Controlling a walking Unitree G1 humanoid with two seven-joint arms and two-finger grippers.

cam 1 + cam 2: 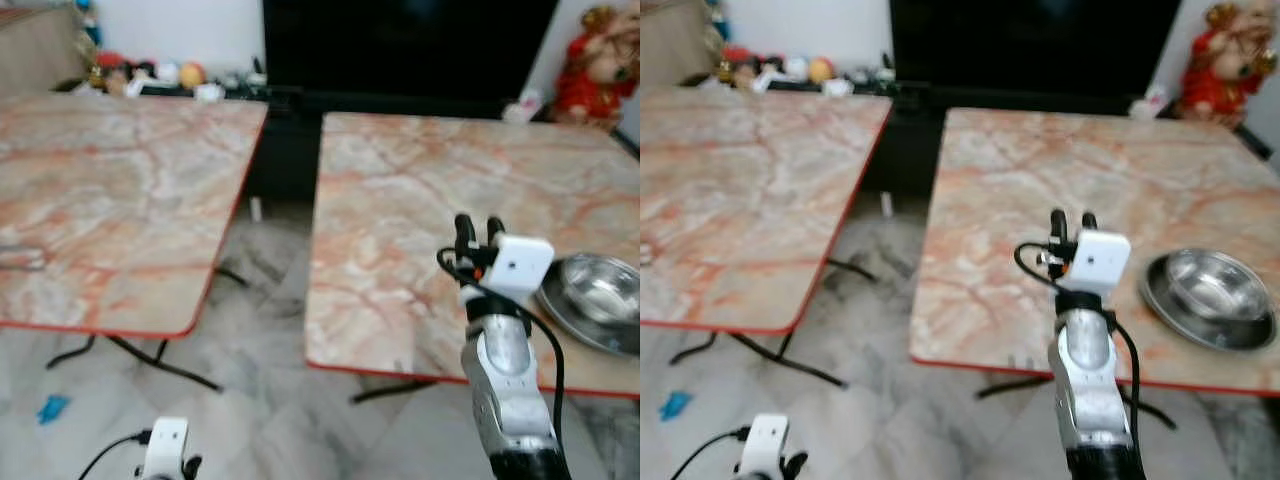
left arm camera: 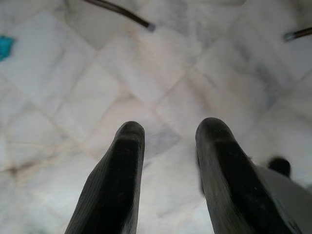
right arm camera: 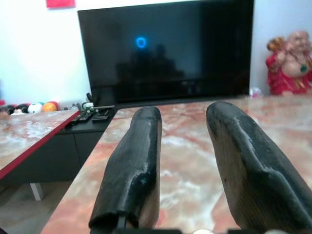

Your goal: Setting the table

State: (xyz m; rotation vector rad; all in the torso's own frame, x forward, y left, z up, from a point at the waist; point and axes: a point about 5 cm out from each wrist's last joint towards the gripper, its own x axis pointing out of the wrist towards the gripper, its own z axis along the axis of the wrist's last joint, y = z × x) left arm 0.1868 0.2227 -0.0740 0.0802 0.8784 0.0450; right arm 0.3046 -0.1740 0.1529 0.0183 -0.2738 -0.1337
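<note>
A shiny steel bowl [image 1: 600, 288] rests on a steel plate [image 1: 565, 318] near the front right edge of the right marble table [image 1: 420, 190]. My right gripper [image 1: 479, 232] is raised over that table, left of the bowl, open with nothing between its fingers [image 3: 134, 161]. My left gripper [image 2: 168, 134] hangs low over the tiled floor, open and holding nothing; its wrist [image 1: 165, 447] appears at the bottom of the head view.
A second marble table [image 1: 110, 200] stands to the left, with a floor gap between the two. A dark TV [image 3: 165, 48] on a low cabinet is behind, with small toys [image 1: 150, 75] and a red figurine [image 1: 600, 65]. A blue scrap [image 1: 52, 407] lies on the floor.
</note>
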